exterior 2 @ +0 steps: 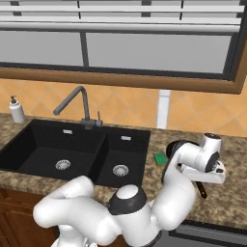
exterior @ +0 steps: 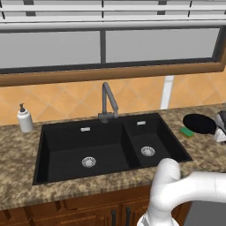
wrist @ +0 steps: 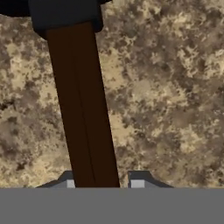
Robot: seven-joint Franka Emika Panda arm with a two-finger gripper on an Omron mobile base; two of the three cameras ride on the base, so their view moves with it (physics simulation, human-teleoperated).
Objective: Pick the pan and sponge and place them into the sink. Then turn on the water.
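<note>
The black pan [exterior: 198, 123] lies on the granite counter right of the sink [exterior: 44, 132]. Its dark brown handle [wrist: 83, 109] runs up the hand view from between my fingertips to the pan's rim at the top. My gripper [wrist: 103, 183] points down at the counter and is still open around that handle, one fingertip [wrist: 136, 181] on each side. In the right base view the hand [exterior 2: 211, 166] covers most of the pan, and the handle's end [exterior 2: 201, 189] sticks out below it. The green sponge [exterior: 187, 131] [exterior 2: 160, 158] lies between pan and sink. No water runs from the grey faucet [exterior: 108, 99].
A white soap dispenser [exterior: 24, 119] [exterior 2: 17, 111] stands on the counter left of the sink. Behind the counter are a tiled wall and a window. My own arm [exterior 2: 144, 207] bends low across the counter's front edge.
</note>
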